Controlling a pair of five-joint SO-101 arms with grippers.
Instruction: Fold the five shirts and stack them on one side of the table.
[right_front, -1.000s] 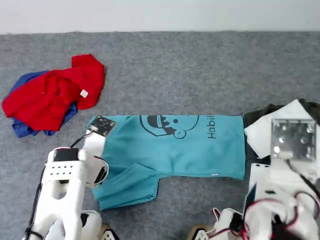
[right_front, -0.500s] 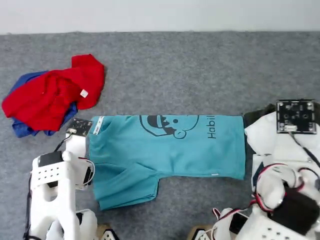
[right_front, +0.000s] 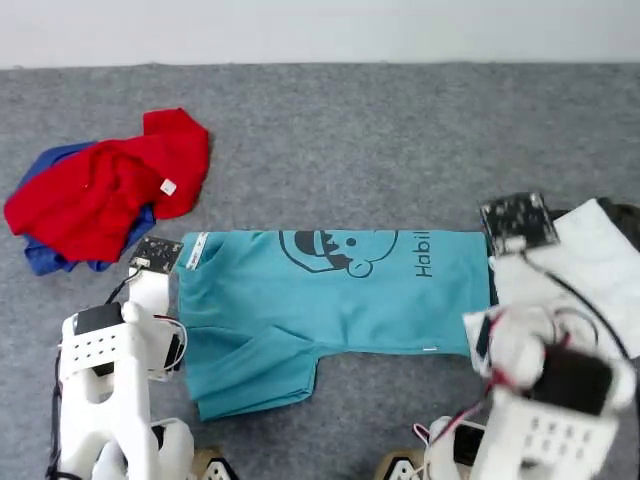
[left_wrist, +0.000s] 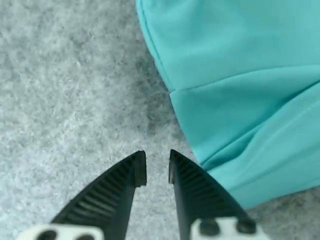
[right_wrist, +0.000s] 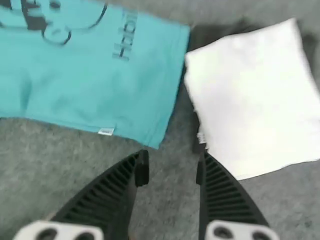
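Teal shirt (right_front: 340, 300) is lying half-folded on the counter (right_front: 400, 140), awaiting its next fold.
Left tool (left_wrist: 157, 167) is hovering slightly parted, right tool (right_wrist: 171, 167) gaping empty; both should be pinching edge corners together.

Robotics lab bench: two white plastic arms (right_front: 105, 350) are standing side by side at a table (right_front: 400, 130) covered in grey felt, with bare circuit boards (right_front: 517, 220) and loose wires (right_front: 572, 296) showing on them. A plain white wall (right_front: 320, 30) is running along the far edge. A teal shirt (right_front: 330, 300), a red shirt (right_front: 110, 190) and a folded white shirt (right_front: 590, 260) are lying spread across the felt.
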